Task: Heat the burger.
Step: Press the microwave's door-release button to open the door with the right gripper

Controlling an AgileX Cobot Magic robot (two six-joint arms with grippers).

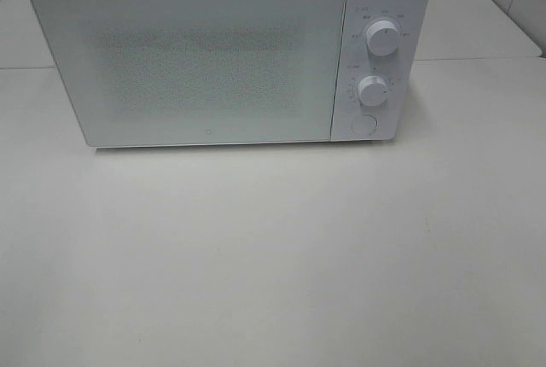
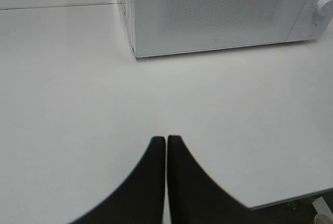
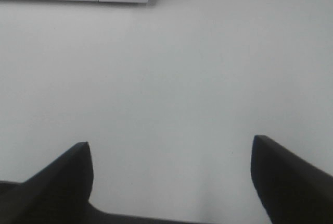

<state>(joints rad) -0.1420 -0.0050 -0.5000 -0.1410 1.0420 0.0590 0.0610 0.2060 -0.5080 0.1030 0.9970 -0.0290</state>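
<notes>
No burger in sight: a shut microwave, both grippers empty in front of it.

The burger shows in no view; whether it sits behind the door cannot be told. The boxy, glossy white microwave stands on the smooth white table, its speckled frosted door closed. Two round knobs and a round push button sit on its right-hand panel. The right gripper, black tapered fingers spread wide, faces that button end and looks nearer to it. The left gripper, fingers pressed together on nothing, faces the microwave's left corner.
</notes>
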